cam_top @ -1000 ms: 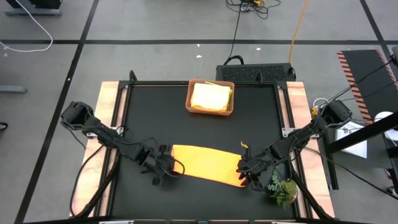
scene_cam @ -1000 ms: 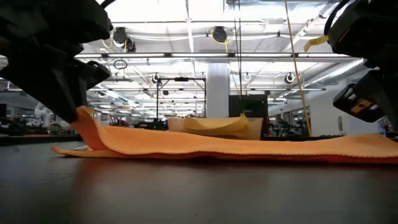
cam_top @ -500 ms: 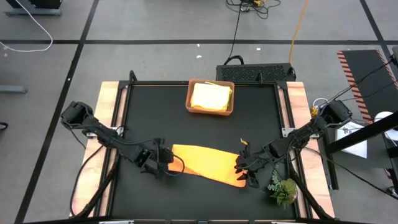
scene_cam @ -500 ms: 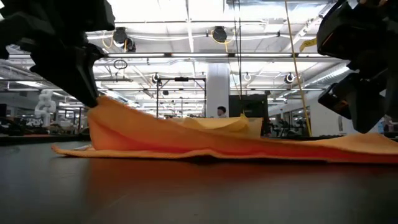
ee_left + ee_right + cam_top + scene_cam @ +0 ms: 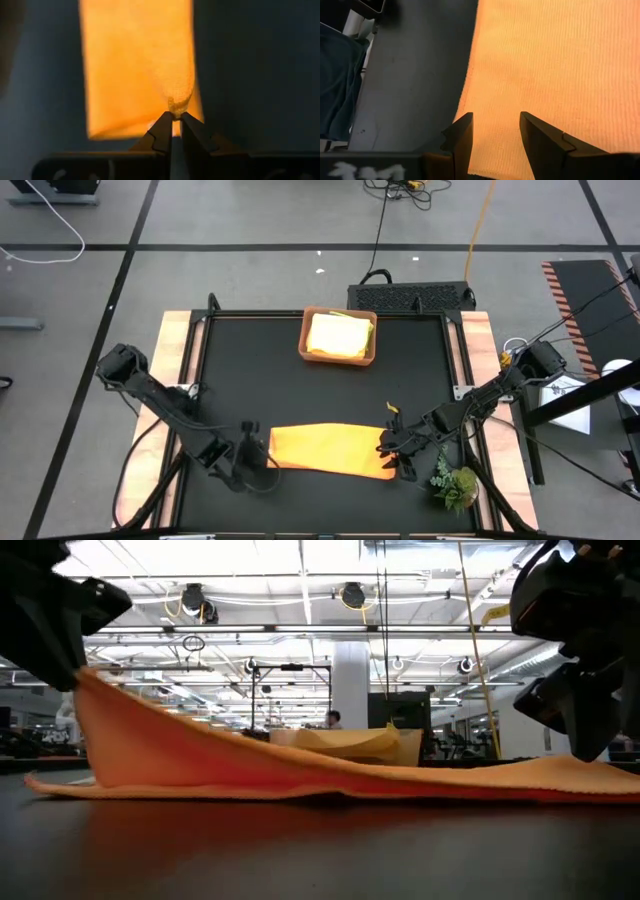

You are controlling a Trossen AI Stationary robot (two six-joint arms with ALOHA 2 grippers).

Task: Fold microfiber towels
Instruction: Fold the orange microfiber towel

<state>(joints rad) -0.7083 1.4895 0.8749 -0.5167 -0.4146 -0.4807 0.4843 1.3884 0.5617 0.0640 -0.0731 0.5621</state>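
High view, bench: a black-topped bench (image 5: 250,370) with pale wooden side strips carries everything; both dark arms reach in from its left and right edges toward the near edge.

Left gripper: the left gripper (image 5: 262,463) sits near the bench's near edge, left of centre, at the left end of the orange towel. In the left wrist view its fingers (image 5: 161,134) are pressed together on a pinched-up corner of the cloth, which bunches into a small peak right at the tips.

Orange towel: the orange microfiber towel (image 5: 328,450) lies as a folded strip along the near part of the bench, between the two grippers. In the low view its left end (image 5: 110,730) is lifted off the surface and slopes down to the right, where the rest lies flat.

Tray: a terracotta-brown rectangular tray (image 5: 306,348) stands near the far edge, about at its middle, well apart from the orange towel. Folded yellow towels (image 5: 340,335) lie inside it.

Right gripper: the right gripper (image 5: 393,452) is at the right end of the orange towel, near the near right corner. In the right wrist view its fingers (image 5: 462,137) stand apart over the cloth, with orange fabric showing in the gap between them; nothing is pinched.

Plant sprig: a small green plant sprig (image 5: 455,485) lies at the near right corner, just beside the right gripper and clear of the towel.
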